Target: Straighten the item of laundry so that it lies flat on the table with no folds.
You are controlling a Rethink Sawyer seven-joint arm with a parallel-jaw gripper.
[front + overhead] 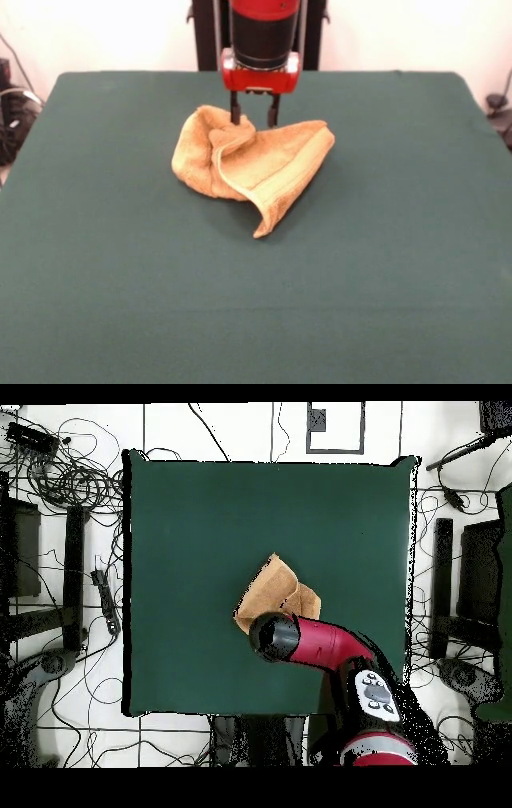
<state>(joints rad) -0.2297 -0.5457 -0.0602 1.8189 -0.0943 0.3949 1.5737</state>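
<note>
The golden-orange towel (252, 160) lies crumpled and folded over itself near the middle of the green table (96, 264). One corner points toward the camera. My gripper (254, 120) hangs straight down over the towel's far edge. Its two fingers (235, 110) stand apart, open, with their tips at the raised top fold. In the overhead view the towel (276, 591) shows as a folded wedge on the table (200, 514). The red arm (320, 642) covers the towel's near part and hides the gripper there.
The robot's black pedestal (204, 36) stands at the table's far edge. Cables and black stands (70, 534) lie on the floor around the table. Wide green cloth surrounds the towel on every side.
</note>
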